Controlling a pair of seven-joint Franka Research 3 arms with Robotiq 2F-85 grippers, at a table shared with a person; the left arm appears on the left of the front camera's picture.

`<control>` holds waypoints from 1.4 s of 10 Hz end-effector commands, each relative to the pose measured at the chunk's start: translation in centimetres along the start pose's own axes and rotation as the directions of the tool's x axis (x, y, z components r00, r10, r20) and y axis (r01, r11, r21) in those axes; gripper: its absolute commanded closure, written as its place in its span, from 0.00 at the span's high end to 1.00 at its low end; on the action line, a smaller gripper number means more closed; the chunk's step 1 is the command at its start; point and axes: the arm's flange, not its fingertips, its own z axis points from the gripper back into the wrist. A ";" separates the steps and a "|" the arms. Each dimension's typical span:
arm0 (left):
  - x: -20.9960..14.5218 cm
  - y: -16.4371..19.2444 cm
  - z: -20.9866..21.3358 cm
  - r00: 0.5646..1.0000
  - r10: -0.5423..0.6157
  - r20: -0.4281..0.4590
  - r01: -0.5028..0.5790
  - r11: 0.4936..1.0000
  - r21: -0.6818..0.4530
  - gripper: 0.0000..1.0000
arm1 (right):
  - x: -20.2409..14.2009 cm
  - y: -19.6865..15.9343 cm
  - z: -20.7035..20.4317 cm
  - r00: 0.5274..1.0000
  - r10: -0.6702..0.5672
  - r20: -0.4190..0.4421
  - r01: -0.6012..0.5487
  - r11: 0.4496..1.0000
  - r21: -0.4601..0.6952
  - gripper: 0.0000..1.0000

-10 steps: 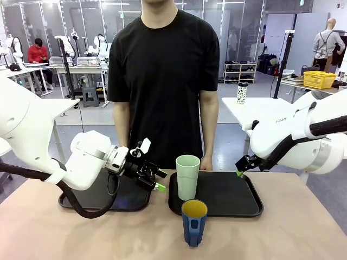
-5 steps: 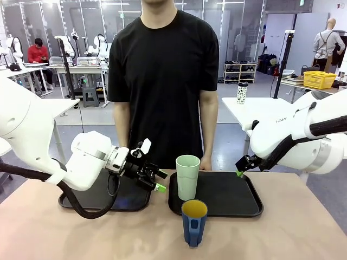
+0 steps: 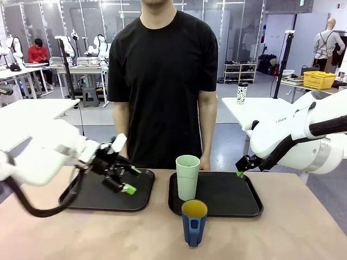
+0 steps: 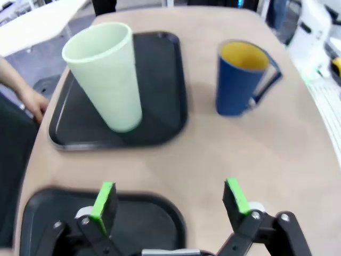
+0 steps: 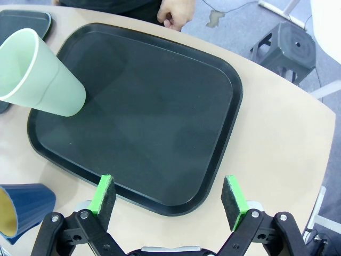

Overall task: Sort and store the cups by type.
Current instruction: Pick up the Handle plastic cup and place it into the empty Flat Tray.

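A tall pale-green tumbler (image 3: 187, 177) stands upright on the left part of the right black tray (image 3: 227, 197). The dark-blue mug (image 3: 193, 222), yellow inside, stands on the bare table just in front of that tray. My left gripper (image 3: 132, 180) hangs open and empty over the left black tray (image 3: 92, 197). The left wrist view has the tumbler (image 4: 106, 74) and mug (image 4: 242, 77) ahead of the open left gripper (image 4: 170, 200). My right gripper (image 3: 239, 172) is open at the right tray's far right edge. The right wrist view looks down on the tumbler (image 5: 40, 74), the mug (image 5: 21, 205) and the open right gripper (image 5: 169, 200).
A person in a black shirt stands at the far side, one hand (image 3: 205, 162) resting by the right tray's far edge; that hand (image 5: 176, 13) also appears from the right wrist. The tan table (image 3: 282, 233) has free room at front left and right.
My left arm has drawn back to the left, taking its gripper from the gap between the trays to over the left tray. The right arm and both cups have stayed put.
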 end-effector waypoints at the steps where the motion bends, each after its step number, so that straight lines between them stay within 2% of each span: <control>1: -0.2 -4.6 4.5 0.986 0.017 -0.165 -0.015 1.000 0.010 1.00 | -0.2 -0.2 0.1 1.000 -0.002 0.002 0.002 1.000 0.013 1.00; 4: -1.7 -8.3 8.8 0.910 0.129 -0.394 -0.127 0.991 0.031 1.00 | -0.2 -0.2 0.1 1.000 -0.002 0.002 0.002 1.000 0.013 1.00; 5: -2.1 -9.1 9.8 0.866 0.170 -0.470 -0.165 0.985 0.051 1.00 | -0.2 -0.2 0.1 1.000 -0.002 0.002 0.002 1.000 0.013 1.00; 6: -2.4 -9.3 10.3 0.844 0.194 -0.500 -0.180 0.981 0.077 1.00 | -0.2 -0.2 0.1 1.000 -0.002 0.002 0.002 1.000 0.013 1.00; 9: -3.2 -9.4 11.0 0.802 0.239 -0.547 -0.216 0.971 0.108 1.00 | -0.2 -0.2 0.1 1.000 -0.002 0.002 0.002 1.000 0.013 1.00; 10: -3.5 -9.3 10.8 0.835 0.210 -0.509 -0.192 0.977 0.088 1.00 | -0.2 -0.2 0.1 1.000 -0.002 0.002 0.002 1.000 0.013 1.00; 14: -3.5 -9.3 10.8 0.835 0.210 -0.509 -0.192 0.977 0.088 1.00 | -0.2 -0.2 0.1 1.000 -0.002 0.002 0.002 1.000 0.013 1.00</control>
